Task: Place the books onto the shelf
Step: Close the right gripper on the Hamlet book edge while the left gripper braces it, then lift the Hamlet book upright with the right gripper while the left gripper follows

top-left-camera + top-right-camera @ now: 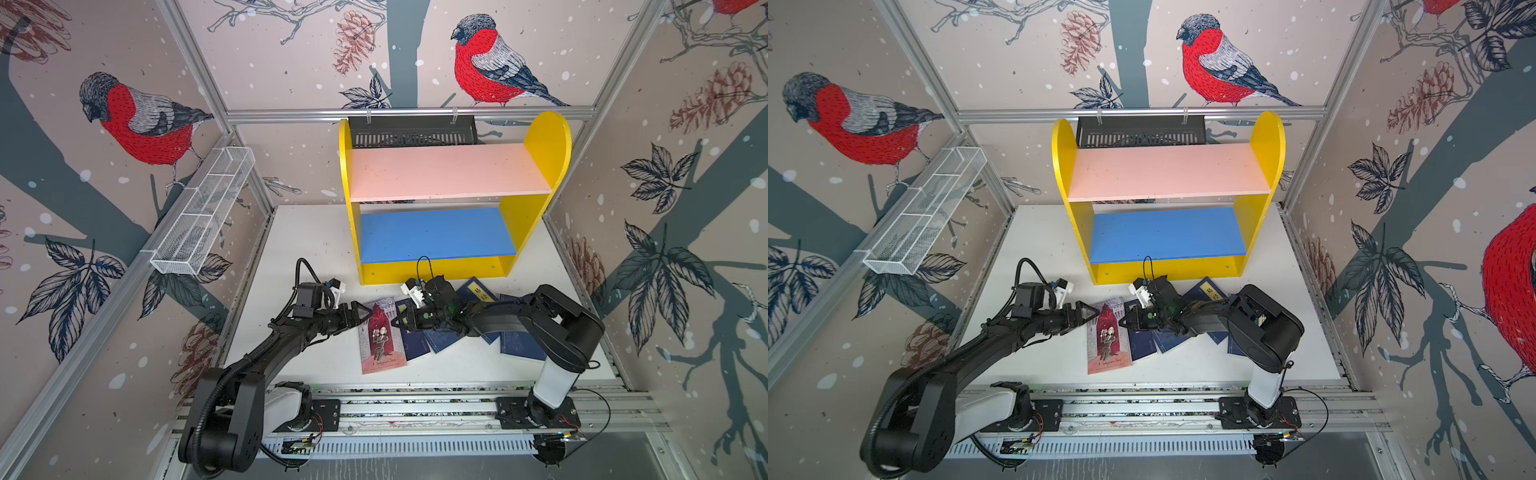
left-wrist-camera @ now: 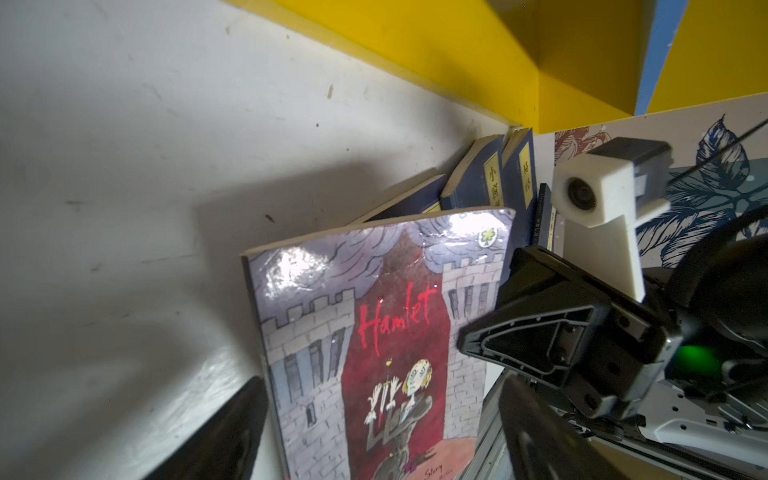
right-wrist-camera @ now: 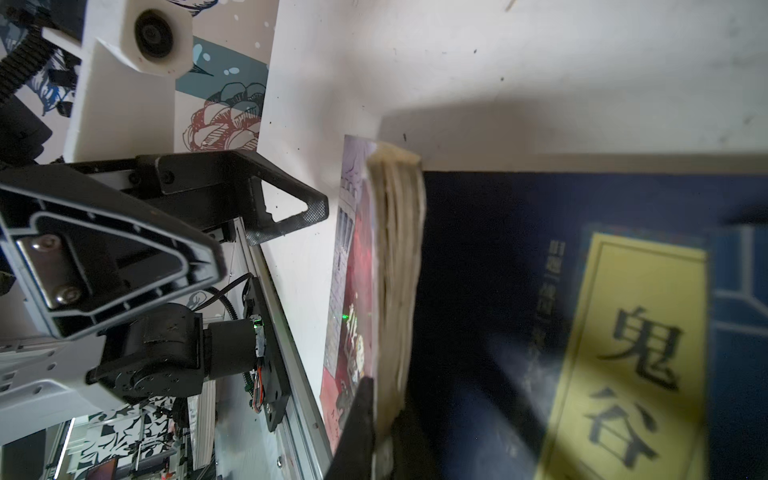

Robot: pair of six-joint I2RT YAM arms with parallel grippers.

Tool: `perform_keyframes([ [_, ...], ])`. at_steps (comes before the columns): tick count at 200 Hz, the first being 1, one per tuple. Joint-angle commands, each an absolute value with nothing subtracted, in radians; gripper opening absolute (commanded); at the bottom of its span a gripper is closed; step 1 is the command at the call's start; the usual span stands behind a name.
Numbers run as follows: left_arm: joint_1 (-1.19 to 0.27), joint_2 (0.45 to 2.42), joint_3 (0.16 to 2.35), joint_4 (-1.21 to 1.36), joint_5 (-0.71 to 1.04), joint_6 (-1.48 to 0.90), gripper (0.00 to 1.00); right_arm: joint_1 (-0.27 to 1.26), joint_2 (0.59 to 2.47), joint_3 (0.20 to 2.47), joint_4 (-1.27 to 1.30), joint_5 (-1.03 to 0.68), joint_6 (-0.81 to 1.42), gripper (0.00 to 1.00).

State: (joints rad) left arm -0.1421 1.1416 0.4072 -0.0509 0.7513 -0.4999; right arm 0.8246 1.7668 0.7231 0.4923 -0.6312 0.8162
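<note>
Bird-print panels wall a scuffed white tabletop (image 1: 299,249). At its back stands the yellow shelf (image 1: 536,224), with round-topped sides and flat pink and blue boards. Thin books (image 1: 519,345) lie fanned in front of it, the glossy Hamlet paperback (image 1: 382,340) leftmost. The right gripper (image 3: 382,415) pinches Hamlet by its yellowed page edge. The left gripper (image 1: 368,312) gapes just beside Hamlet.

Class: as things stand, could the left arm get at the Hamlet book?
Probably yes: the open left gripper faces the Hamlet book closely, nothing between; the right gripper pinches its opposite edge.
</note>
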Motion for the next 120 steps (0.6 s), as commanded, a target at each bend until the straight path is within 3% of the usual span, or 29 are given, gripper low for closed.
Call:
perform_keyframes([
  [1, -0.137, 1.074, 0.424, -0.054, 0.728, -0.474, 0.88, 0.810, 1.731, 0.712, 0.556, -0.687, 0.812, 0.03],
  [71, -0.130, 0.931, 0.587, -0.180, 0.682, -0.286, 0.89, 0.745, 1.538, 0.796, 0.196, -0.742, 0.586, 0.02],
  [120, -0.123, 0.913, 0.700, -0.179, 0.787, -0.240, 0.91, 0.649, 1.370, 0.811, 0.016, -0.792, 0.468, 0.02],
])
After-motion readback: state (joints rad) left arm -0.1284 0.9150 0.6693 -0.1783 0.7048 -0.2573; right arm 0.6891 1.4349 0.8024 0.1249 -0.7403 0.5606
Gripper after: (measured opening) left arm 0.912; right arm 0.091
